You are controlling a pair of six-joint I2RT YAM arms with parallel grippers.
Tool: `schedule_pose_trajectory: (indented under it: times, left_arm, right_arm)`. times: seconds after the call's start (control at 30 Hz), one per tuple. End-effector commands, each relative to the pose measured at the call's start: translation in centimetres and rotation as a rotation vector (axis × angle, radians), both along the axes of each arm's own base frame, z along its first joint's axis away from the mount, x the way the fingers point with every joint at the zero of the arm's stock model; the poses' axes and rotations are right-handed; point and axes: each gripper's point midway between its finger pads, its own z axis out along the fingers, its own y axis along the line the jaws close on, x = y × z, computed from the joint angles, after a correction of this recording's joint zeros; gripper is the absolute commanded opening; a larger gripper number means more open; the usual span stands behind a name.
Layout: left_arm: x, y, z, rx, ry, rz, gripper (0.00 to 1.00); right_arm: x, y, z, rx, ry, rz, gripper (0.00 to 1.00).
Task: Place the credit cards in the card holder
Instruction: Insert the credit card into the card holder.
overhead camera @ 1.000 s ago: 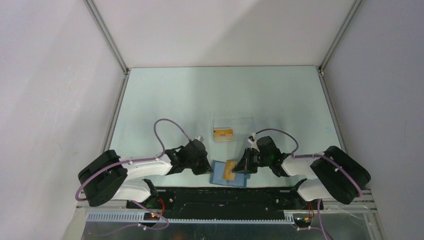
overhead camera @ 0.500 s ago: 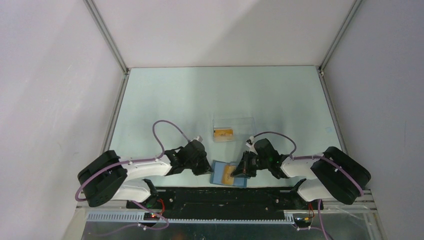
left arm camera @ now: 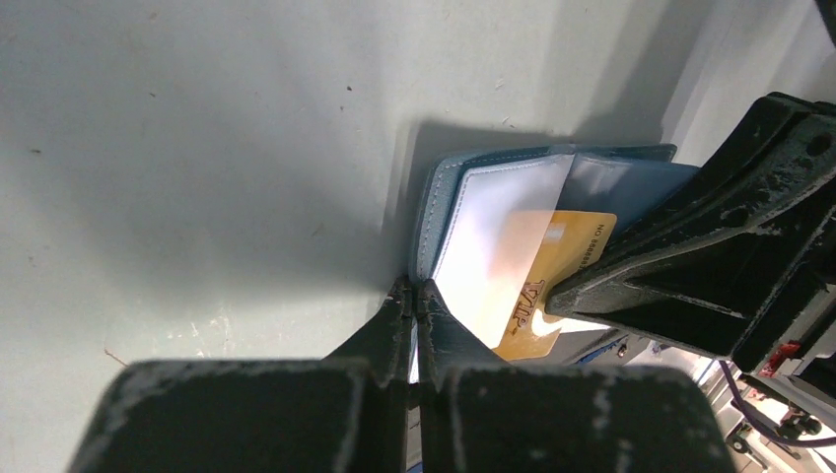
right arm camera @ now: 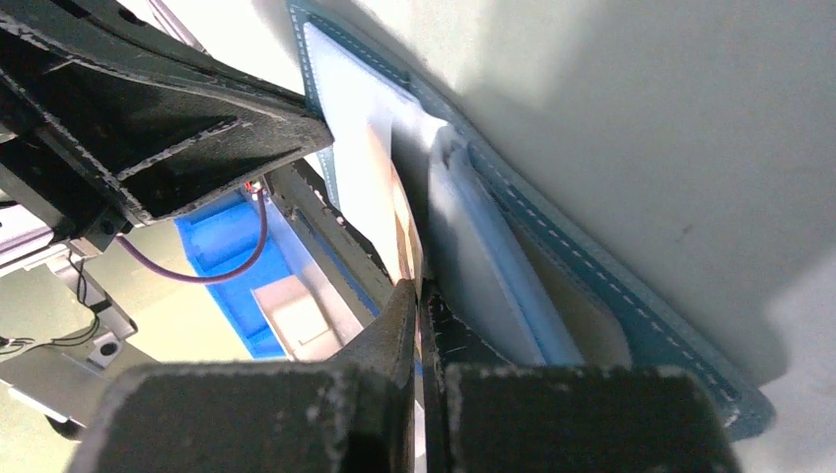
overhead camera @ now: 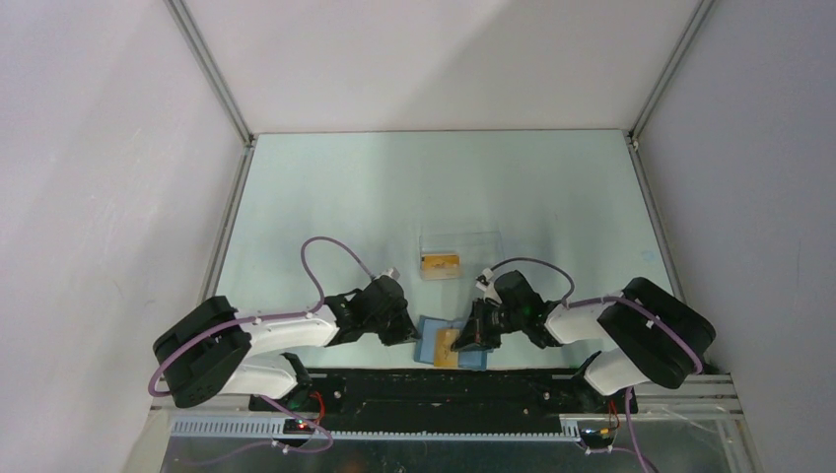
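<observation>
The blue card holder (overhead camera: 430,341) lies open at the table's near edge between both arms. My left gripper (overhead camera: 406,331) is shut on its left flap edge; the left wrist view shows the gripper (left arm camera: 414,288) pinching the holder (left arm camera: 439,197), pale inside. My right gripper (overhead camera: 469,339) is shut on an orange-gold credit card (overhead camera: 447,348) and holds it partly inside the holder. The card (left arm camera: 562,261) slants under a clear pocket. In the right wrist view the gripper (right arm camera: 421,288) clamps the card's thin edge (right arm camera: 406,236) beside the holder (right arm camera: 592,281). A second orange card (overhead camera: 440,262) lies in the clear box.
A clear plastic box (overhead camera: 459,244) stands just behind the holder, mid-table. The black base rail (overhead camera: 444,389) runs right along the near edge below the holder. Enclosure walls and metal frame posts (overhead camera: 212,74) bound the table.
My right gripper has moved left with the orange card, sliding it further over and into the holder. My left gripper has stayed shut on the flap.
</observation>
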Motion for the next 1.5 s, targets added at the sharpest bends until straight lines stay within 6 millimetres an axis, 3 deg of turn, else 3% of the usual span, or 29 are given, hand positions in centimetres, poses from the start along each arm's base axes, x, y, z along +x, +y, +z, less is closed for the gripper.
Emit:
schedule_pose_trajectory:
  times: [0.0,0.4,0.83,1.07,1.2,1.33,1.47]
  left_arm:
    - [-0.1,0.6,-0.8,0.038,-0.016,-0.008,0.00]
    - [-0.1,0.3,-0.9,0.041,-0.011,-0.022,0.00]
    - [0.0,0.4,-0.9,0.042,-0.011,-0.015,0.00]
    - [0.0,0.3,-0.9,0.042,-0.009,-0.018,0.00]
    - [-0.1,0.4,-0.9,0.041,-0.008,-0.013,0.00]
    - [0.0,0.5,-0.8,0.038,-0.012,-0.004,0.00]
    - [0.1,0.5,-0.6,0.030,-0.019,0.001,0.00]
  right_arm:
    - [1.8,-0.9,-1.0,-0.103,-0.109,-0.043,0.00]
    - [3.7,-1.5,-1.0,-0.130,-0.153,-0.075,0.00]
    - [1.7,0.2,-2.1,-0.086,-0.047,-0.024,0.00]
    - [2.4,1.1,-2.4,-0.093,-0.053,-0.021,0.00]
    - [2.3,1.0,-2.5,-0.116,-0.028,-0.022,0.13]
    - [1.9,0.0,-2.1,-0.160,-0.025,-0.034,0.44]
    - [1.8,-0.3,-1.4,-0.172,-0.030,-0.040,0.59]
